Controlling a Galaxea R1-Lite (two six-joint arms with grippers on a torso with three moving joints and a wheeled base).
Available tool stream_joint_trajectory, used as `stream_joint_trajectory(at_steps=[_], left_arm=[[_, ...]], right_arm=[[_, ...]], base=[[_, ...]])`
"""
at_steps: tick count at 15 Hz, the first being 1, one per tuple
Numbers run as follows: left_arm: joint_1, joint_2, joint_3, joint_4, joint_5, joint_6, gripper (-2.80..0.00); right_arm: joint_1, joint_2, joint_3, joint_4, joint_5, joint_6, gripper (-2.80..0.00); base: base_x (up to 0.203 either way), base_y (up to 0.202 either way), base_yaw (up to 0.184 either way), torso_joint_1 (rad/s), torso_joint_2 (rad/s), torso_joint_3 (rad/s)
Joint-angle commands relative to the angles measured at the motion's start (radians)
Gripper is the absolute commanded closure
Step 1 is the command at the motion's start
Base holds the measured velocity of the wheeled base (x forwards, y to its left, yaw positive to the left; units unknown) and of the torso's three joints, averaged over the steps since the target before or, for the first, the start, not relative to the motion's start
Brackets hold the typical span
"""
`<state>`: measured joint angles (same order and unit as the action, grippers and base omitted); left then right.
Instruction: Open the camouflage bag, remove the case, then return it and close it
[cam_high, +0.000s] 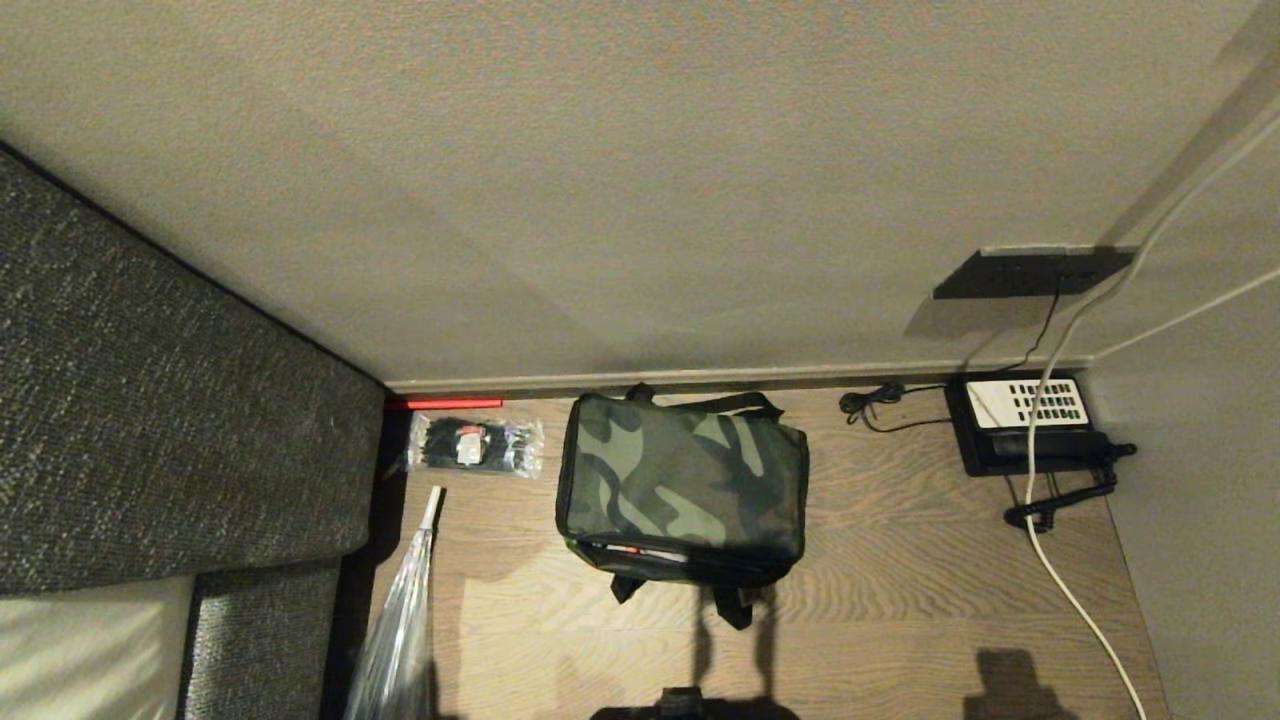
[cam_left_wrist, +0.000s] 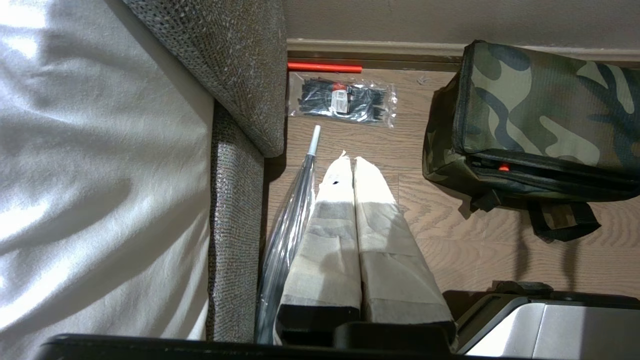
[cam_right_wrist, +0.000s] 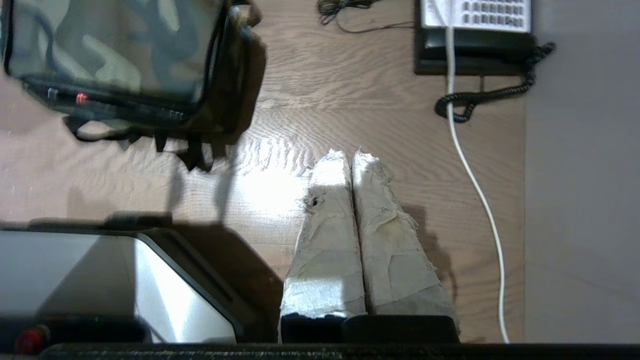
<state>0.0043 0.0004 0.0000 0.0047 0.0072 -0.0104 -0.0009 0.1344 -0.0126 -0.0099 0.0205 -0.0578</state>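
Both grippers sit low over the floor, clear of the work. Left gripper (cam_left_wrist: 354, 162) has its taped fingers (cam_left_wrist: 372, 200) pressed together on nothing; it hovers beside a clear plastic sleeve (cam_high: 400, 625) that lies along the sofa (cam_high: 170, 420). Right gripper (cam_right_wrist: 351, 156) is likewise clenched and empty, over bare floor (cam_high: 900, 560) between the bag (cam_high: 683, 478) and the phone (cam_high: 1030, 425).

Bag stands on the floor against the skirting, lid down. Along the front seam a thin gap shows a red sliver, so I can't tell whether the zip is run fully home. Case isn't visible anywhere; I'd judge it's inside the bag.

Risks from here:
- Bag is soft and unanchored. A one-sided tug on the zip would likely drag or tip it rather than run the slider, so the other gripper should brace it.
- Loose black straps hang off the front edge, right in the approach path. Fingers could snag one and yank the bag.
- Zip pull isn't clearly visible from any view. A blind pinch may grab trim or fabric instead.
- White cable (cam_high: 1075, 600) and the coiled phone cord (cam_high: 1060, 500) run just beside the right gripper. A wide swing could hook them and pull the phone along.
- Cable-tie pack (cam_high: 475, 445) and the plastic sleeve lie close on the left side, easy to sweep or crush.
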Motion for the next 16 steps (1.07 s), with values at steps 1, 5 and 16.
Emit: stream_joint_trajectory(at_steps=[1, 5, 16], left_arm=[[0.0, -0.002, 0.003, -0.001, 0.0, 0.0, 0.0], [0.0, -0.002, 0.003, 0.0, 0.0, 0.0, 0.0], [0.0, -0.001, 0.002, 0.004, 0.0, 0.004, 0.0]], right_arm=[[-0.001, -0.132, 0.011, 0.004, -0.011, 0.016, 0.0], [0.001, -0.138, 0.013, 0.01, -0.013, 0.026, 0.0], [0.001, -0.139, 0.013, 0.007, -0.013, 0.019, 0.0]], base=[[0.0, 0.0, 0.0, 0.0, 0.0, 0.0], [0.0, 0.0, 0.0, 0.0, 0.0, 0.0], [0.0, 0.0, 0.0, 0.0, 0.0, 0.0]])
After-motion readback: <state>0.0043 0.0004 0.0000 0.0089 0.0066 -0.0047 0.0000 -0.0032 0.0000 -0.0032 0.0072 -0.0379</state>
